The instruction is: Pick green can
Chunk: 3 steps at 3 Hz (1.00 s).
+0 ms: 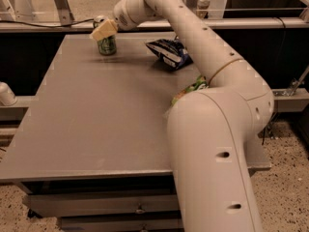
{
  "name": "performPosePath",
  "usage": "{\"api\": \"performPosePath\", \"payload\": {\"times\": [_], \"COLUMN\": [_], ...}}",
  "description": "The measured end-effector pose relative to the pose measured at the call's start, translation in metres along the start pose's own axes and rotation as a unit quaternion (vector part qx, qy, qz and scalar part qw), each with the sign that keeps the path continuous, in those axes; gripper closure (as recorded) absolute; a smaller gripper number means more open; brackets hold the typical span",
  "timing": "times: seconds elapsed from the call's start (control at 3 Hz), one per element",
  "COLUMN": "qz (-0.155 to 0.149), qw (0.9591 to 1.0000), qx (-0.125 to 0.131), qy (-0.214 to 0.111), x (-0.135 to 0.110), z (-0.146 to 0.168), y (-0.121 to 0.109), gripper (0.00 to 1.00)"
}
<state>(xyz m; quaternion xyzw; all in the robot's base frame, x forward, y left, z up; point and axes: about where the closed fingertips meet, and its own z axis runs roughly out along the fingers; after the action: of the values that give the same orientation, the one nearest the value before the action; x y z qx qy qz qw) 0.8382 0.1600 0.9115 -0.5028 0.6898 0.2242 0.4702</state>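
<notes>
In the camera view, the green can point(107, 46) stands upright near the far left corner of the table point(96, 124), its long axis vertical. The gripper point(103, 31) reaches in from the right and sits across the can's upper body, with the rim showing above it, so the can's lower part lies just below the claw. Whether the claw is spread or closed I cannot tell from here. If it is still spread, I'd judge it only needs to close around the body. A dark snack bag point(169, 54) lies apart, to the right.
</notes>
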Motion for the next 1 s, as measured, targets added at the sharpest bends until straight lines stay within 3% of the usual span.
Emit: {"api": "performPosePath", "payload": {"times": [0.67,1.0], "qz": [0.010,0.019], "qw": [0.9999,0.9995], "qx": [-0.011,-0.014], "qy": [-0.004,-0.023], "x": [-0.001,-0.010], "z": [0.002,-0.015], "y": [0.004,0.009], "gripper": [0.65,0.87]}}
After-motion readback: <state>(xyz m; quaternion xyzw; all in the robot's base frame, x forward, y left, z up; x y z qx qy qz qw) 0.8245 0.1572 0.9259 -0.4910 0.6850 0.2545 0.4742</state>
